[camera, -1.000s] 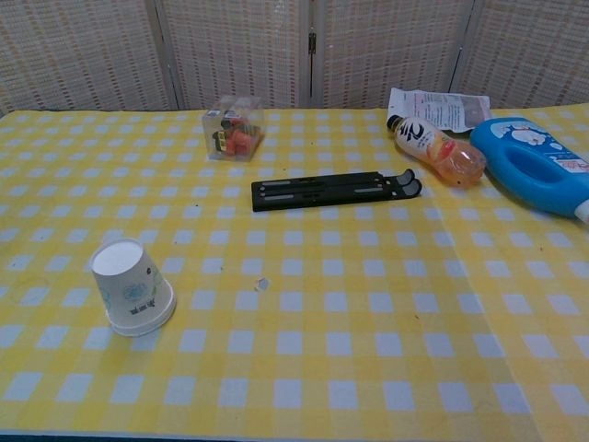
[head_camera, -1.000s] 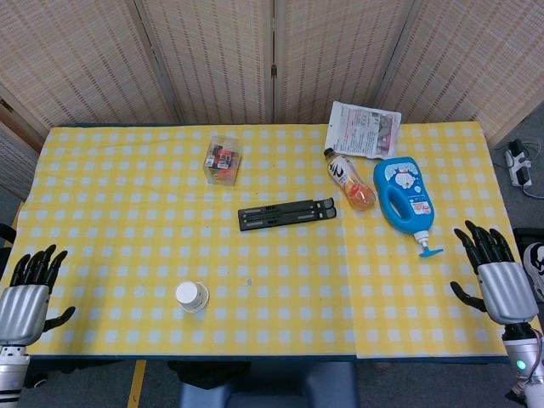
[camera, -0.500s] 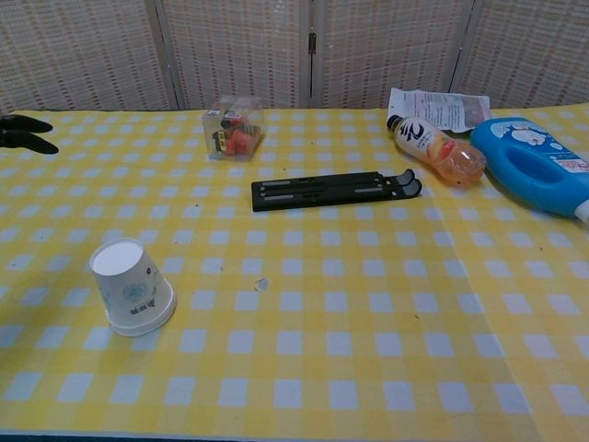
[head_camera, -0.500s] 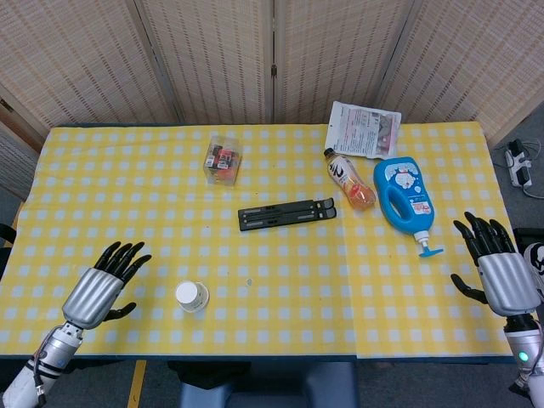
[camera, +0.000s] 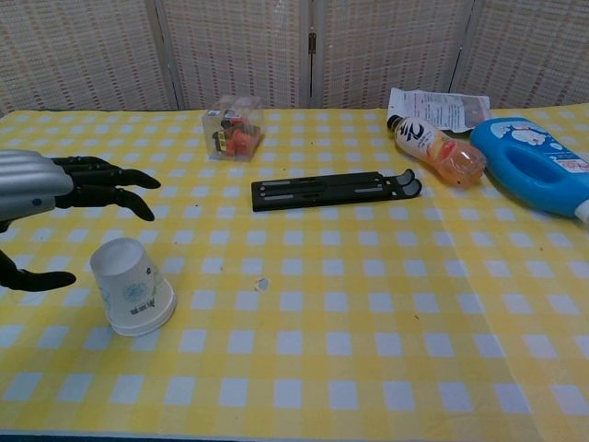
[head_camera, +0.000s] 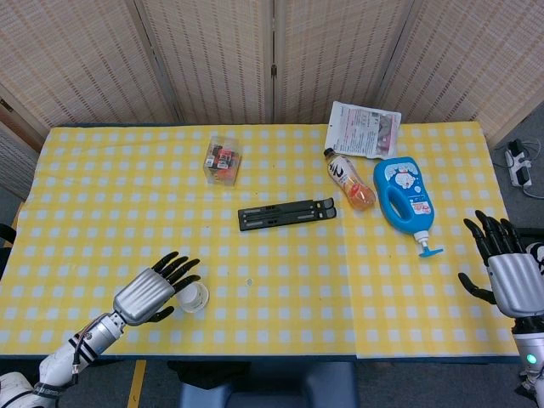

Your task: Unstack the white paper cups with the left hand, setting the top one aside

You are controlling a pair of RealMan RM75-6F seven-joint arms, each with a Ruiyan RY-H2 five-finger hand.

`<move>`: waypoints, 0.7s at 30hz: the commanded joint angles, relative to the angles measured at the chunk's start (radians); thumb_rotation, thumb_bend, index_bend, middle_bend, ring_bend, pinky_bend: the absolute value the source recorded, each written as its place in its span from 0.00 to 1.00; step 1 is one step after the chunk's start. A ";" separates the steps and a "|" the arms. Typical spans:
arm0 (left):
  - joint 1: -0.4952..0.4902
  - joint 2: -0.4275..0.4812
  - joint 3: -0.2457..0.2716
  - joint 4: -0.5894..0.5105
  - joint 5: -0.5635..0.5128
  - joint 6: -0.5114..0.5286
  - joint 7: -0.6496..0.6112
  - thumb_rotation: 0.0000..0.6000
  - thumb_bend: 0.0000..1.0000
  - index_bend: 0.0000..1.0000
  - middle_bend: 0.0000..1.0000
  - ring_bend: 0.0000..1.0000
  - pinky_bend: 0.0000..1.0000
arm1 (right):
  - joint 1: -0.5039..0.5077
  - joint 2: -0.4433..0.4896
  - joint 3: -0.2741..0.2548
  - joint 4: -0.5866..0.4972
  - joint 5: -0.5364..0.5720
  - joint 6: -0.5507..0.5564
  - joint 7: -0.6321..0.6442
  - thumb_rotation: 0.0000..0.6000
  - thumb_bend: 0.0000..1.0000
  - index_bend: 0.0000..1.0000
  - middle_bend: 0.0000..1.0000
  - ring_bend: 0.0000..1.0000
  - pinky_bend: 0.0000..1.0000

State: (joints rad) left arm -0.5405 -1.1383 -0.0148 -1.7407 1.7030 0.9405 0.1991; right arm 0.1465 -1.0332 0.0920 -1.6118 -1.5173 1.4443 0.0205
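The white paper cups (head_camera: pixel 194 297) (camera: pixel 132 286) stand upside down as one stack near the table's front left. My left hand (head_camera: pixel 151 291) (camera: pixel 51 189) hovers just left of and above the stack, fingers spread and holding nothing; whether it touches the cups I cannot tell. My right hand (head_camera: pixel 508 271) hangs open off the table's right edge, far from the cups, and shows only in the head view.
A black folding stand (head_camera: pixel 286 214) lies mid-table. Behind it sit a clear box of small items (head_camera: pixel 222 160), an orange drink bottle (head_camera: pixel 350 180), a blue detergent bottle (head_camera: pixel 405 198) and a white packet (head_camera: pixel 364 129). Yellow checked cloth (head_camera: pixel 280 314) covers the table.
My left hand has swept in from the table's left edge to right beside the cup stack. The right hand has barely moved. The cups have not moved.
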 commanded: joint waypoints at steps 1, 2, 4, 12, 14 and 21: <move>-0.051 0.021 -0.011 -0.055 -0.061 -0.080 0.026 1.00 0.41 0.22 0.05 0.05 0.01 | -0.001 -0.003 -0.001 0.006 0.002 -0.001 0.007 1.00 0.29 0.00 0.00 0.04 0.00; -0.057 0.021 -0.013 -0.059 -0.071 -0.089 0.033 1.00 0.41 0.22 0.05 0.05 0.01 | -0.001 -0.004 -0.002 0.009 0.003 -0.002 0.010 1.00 0.29 0.00 0.00 0.04 0.00; -0.066 0.016 -0.016 -0.061 -0.091 -0.101 0.056 1.00 0.41 0.22 0.05 0.05 0.01 | -0.001 -0.006 -0.003 0.017 0.007 -0.007 0.018 1.00 0.29 0.00 0.00 0.04 0.00; -0.076 0.010 -0.013 -0.065 -0.160 -0.114 0.104 1.00 0.41 0.22 0.05 0.05 0.00 | 0.004 -0.013 -0.004 0.037 0.008 -0.014 0.038 1.00 0.29 0.00 0.00 0.04 0.00; -0.075 0.011 -0.009 -0.067 -0.172 -0.110 0.109 1.00 0.41 0.23 0.05 0.05 0.00 | 0.004 -0.015 -0.004 0.040 0.009 -0.015 0.040 1.00 0.29 0.00 0.00 0.04 0.00; -0.080 0.007 0.000 -0.067 -0.189 -0.103 0.121 1.00 0.41 0.25 0.05 0.05 0.00 | 0.005 -0.019 -0.006 0.049 0.013 -0.021 0.050 1.00 0.29 0.00 0.00 0.05 0.00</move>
State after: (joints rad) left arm -0.6203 -1.1311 -0.0149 -1.8078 1.5148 0.8373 0.3202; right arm 0.1519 -1.0522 0.0863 -1.5626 -1.5046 1.4236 0.0703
